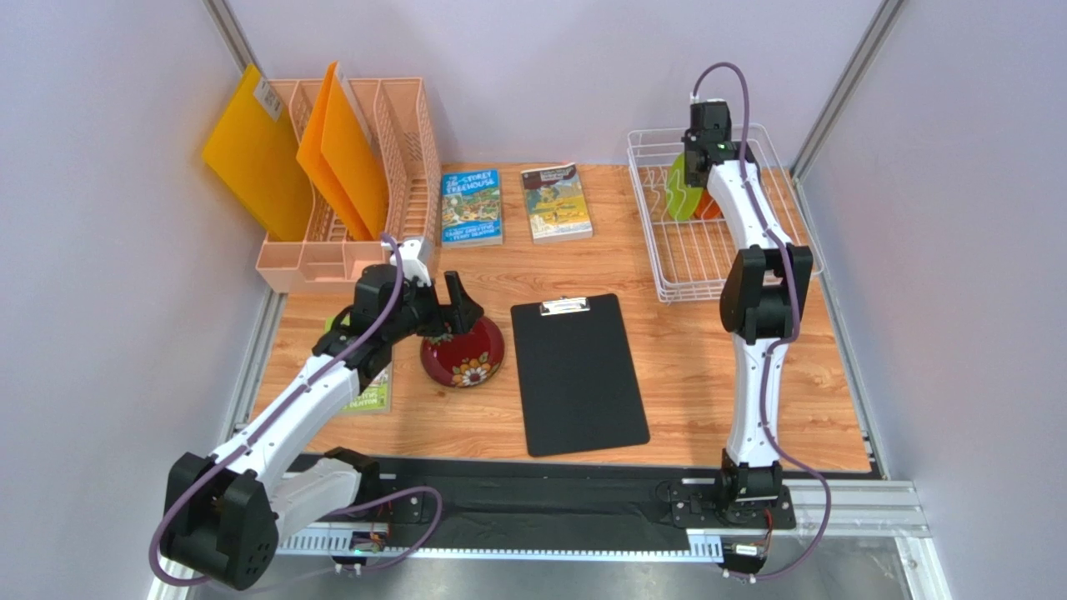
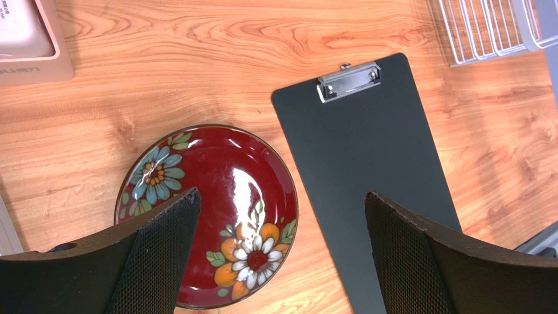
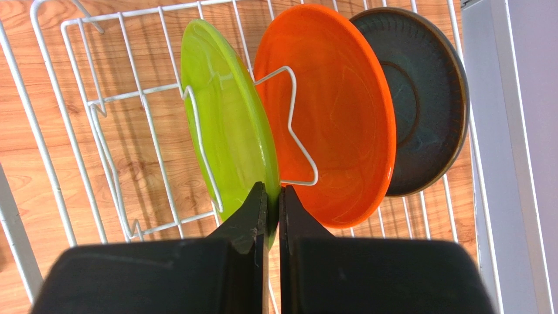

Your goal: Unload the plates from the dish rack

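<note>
Progress?

One of four out, I'd judge. Near left, the dark red plate (image 2: 223, 176) lies flat on the worktop (image 1: 701, 375), with the left tool (image 2: 281, 196) spread wide above it, holding nothing.

And far right?

The right tool (image 3: 272, 196) is pinched on the lime green plate's (image 3: 229, 118) rim. That plate stands upright in the dish rack (image 1: 645, 213) beside the orange plate (image 3: 334, 118) and teal-grey plate (image 3: 426, 98). Next calls for a straight lift clear of the prongs.

Surroundings?

Wood-grain worktop, black clipboard (image 1: 579, 375) midway, pale lilac walls around.
</note>
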Controlling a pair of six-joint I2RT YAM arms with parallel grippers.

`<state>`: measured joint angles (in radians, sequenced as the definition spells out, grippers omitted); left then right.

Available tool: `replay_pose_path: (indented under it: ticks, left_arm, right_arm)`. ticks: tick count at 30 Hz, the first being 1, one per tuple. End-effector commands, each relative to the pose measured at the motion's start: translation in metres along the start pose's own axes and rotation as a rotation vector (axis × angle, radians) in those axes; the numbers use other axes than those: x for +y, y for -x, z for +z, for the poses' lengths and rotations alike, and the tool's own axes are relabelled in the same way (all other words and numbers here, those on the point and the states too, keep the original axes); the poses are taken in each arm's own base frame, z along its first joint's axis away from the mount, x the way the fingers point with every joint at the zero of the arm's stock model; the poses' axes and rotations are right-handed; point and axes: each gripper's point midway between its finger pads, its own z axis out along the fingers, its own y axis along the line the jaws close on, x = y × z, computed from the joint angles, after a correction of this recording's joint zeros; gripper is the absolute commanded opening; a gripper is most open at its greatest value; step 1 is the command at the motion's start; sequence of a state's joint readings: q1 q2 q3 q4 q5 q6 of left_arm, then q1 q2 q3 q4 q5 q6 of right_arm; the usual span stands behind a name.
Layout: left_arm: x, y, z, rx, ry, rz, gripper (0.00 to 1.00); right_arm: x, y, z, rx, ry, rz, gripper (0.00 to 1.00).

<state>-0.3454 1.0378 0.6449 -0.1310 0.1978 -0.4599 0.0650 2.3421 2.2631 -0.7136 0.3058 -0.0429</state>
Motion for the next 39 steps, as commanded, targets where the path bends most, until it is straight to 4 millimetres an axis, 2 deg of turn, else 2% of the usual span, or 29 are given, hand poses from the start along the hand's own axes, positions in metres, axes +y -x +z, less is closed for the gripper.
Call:
replay_pose_path:
  ticks: [1, 3, 4, 8, 12, 13, 17, 23, 24, 26, 27, 29, 30, 31, 32, 33, 34, 35, 36, 37, 38, 39]
  left_arm:
    - [-0.007, 0.014, -0.004, -0.041, -0.021, 0.047, 1.0]
    - [-0.006, 0.014, -0.002, -0.034, -0.018, 0.053, 0.99]
    - [-0.005, 0.013, -0.002, -0.031, -0.017, 0.056, 0.99]
    - [0.003, 0.01, 0.004, -0.019, 0.016, 0.06, 0.99]
    - [0.016, 0.01, 0.004, -0.015, 0.088, 0.081, 0.99]
    - [0.019, 0.011, 0.004, -0.019, 0.107, 0.084, 0.99]
    - [0.022, 0.013, 0.003, -0.028, 0.125, 0.072, 0.99]
    - [0.014, 0.017, 0.001, -0.046, 0.095, 0.05, 0.99]
    - [0.013, 0.017, 0.001, -0.046, 0.091, 0.041, 0.99]
    - [0.011, 0.017, 0.0, -0.05, 0.078, 0.031, 0.99]
    - [0.009, 0.019, 0.0, -0.058, 0.07, 0.03, 0.99]
    - [0.004, 0.018, -0.001, -0.062, 0.041, 0.02, 0.97]
    - [0.001, 0.02, -0.002, -0.07, 0.029, 0.019, 0.96]
    - [-0.001, 0.019, -0.002, -0.069, 0.014, 0.013, 0.96]
    - [-0.003, 0.021, -0.003, -0.08, 0.008, 0.009, 0.95]
    - [-0.005, 0.024, -0.003, -0.092, -0.001, 0.006, 0.95]
    - [-0.009, 0.023, -0.004, -0.096, -0.023, 0.004, 0.95]
    - [-0.013, 0.028, -0.004, -0.117, -0.042, 0.001, 0.95]
    - [-0.014, 0.028, -0.005, -0.124, -0.052, -0.005, 0.95]
    - [-0.017, 0.027, -0.005, -0.128, -0.073, -0.007, 0.95]
    - [-0.023, 0.033, -0.006, -0.159, -0.099, -0.015, 0.94]
    - [-0.025, 0.034, -0.006, -0.169, -0.113, -0.018, 0.93]
  right_arm:
    - [0.001, 0.029, -0.013, -0.09, 0.016, 0.015, 0.0]
    - [-0.001, 0.035, -0.019, -0.118, -0.03, 0.009, 0.0]
    - [-0.004, 0.044, -0.03, -0.146, -0.047, 0.01, 0.0]
    - [-0.003, 0.057, -0.053, -0.235, -0.194, -0.031, 0.0]
    - [-0.018, 0.066, -0.078, -0.286, -0.326, -0.017, 0.0]
    - [-0.024, 0.072, -0.089, -0.308, -0.342, 0.002, 0.0]
    - [-0.029, 0.075, -0.115, -0.36, -0.368, 0.034, 0.0]
    - [-0.033, 0.074, -0.17, -0.397, -0.358, 0.076, 0.0]
    - [-0.036, 0.078, -0.185, -0.416, -0.336, 0.1, 0.0]
    - [-0.021, 0.067, -0.192, -0.4, -0.262, 0.103, 0.0]
    - [-0.023, 0.069, -0.209, -0.422, -0.241, 0.12, 0.0]
    - [-0.001, 0.051, -0.214, -0.387, -0.135, 0.117, 0.0]
    - [0.001, 0.05, -0.23, -0.401, -0.081, 0.139, 0.0]
    - [0.02, 0.044, -0.234, -0.386, 0.035, 0.133, 0.0]
    - [0.03, 0.025, -0.233, -0.336, 0.09, 0.121, 0.0]
    - [0.036, 0.022, -0.249, -0.345, 0.162, 0.168, 0.0]
    - [0.058, 0.013, -0.258, -0.318, 0.3, 0.162, 0.0]
    - [0.071, -0.01, -0.253, -0.265, 0.363, 0.167, 0.0]
    - [0.078, -0.013, -0.27, -0.27, 0.444, 0.208, 0.0]
    - [0.1, -0.023, -0.282, -0.243, 0.586, 0.206, 0.0]
    - [0.107, -0.03, -0.287, -0.226, 0.632, 0.215, 0.0]
    - [0.114, -0.047, -0.289, -0.183, 0.668, 0.233, 0.0]
